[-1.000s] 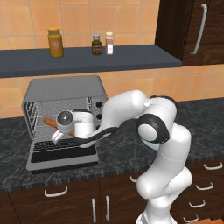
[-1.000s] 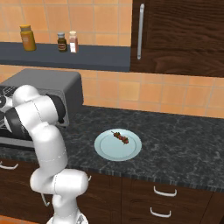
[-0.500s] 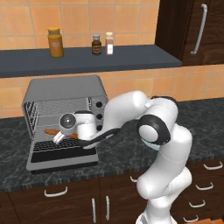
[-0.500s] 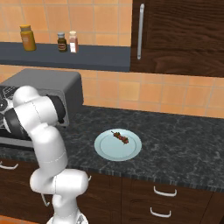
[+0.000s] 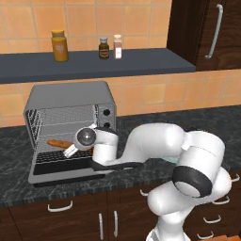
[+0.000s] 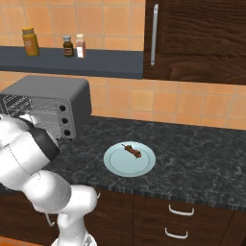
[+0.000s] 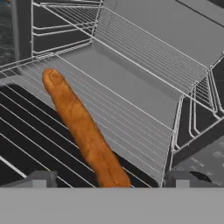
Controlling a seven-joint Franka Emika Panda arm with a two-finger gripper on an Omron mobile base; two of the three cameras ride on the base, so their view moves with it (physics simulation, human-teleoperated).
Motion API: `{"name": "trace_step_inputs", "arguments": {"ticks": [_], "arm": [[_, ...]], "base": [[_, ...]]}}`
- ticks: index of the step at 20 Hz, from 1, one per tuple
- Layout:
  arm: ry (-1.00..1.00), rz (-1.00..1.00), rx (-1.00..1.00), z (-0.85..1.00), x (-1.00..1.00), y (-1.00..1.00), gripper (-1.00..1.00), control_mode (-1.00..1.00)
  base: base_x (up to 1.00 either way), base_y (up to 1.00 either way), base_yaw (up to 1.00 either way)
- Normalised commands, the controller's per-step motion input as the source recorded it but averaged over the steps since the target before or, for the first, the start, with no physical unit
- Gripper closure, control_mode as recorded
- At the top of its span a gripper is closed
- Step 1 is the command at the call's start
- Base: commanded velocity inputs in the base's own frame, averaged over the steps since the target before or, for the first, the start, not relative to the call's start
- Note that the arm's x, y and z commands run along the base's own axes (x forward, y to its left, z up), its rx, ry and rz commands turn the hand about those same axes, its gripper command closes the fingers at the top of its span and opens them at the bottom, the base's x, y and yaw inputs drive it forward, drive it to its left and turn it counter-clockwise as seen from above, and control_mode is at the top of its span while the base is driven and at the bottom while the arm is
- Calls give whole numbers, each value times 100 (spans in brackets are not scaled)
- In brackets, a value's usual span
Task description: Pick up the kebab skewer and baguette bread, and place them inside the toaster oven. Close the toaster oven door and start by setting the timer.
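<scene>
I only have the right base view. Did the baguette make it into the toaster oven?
Observer: Yes. The baguette bread lies on the wire rack inside the toaster oven.
Operator: Is the gripper off it?
Observer: The gripper is open, one fingertip either side of the loaf's near end.
Operator: And the door?
Observer: The toaster oven door is folded down flat in front of the oven.
</scene>
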Motion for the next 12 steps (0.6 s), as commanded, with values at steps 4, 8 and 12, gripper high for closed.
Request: {"name": "trace_step_inputs", "arguments": {"ticks": [4, 8, 12], "arm": [[5, -6, 10, 66, -49, -100, -100, -100], [12, -10, 9, 81, -53, -100, -100, -100], [20, -16, 5, 77, -40, -100, -100, -100]], "base": [[0, 0, 0], [0, 0, 0], [0, 0, 0]]}}
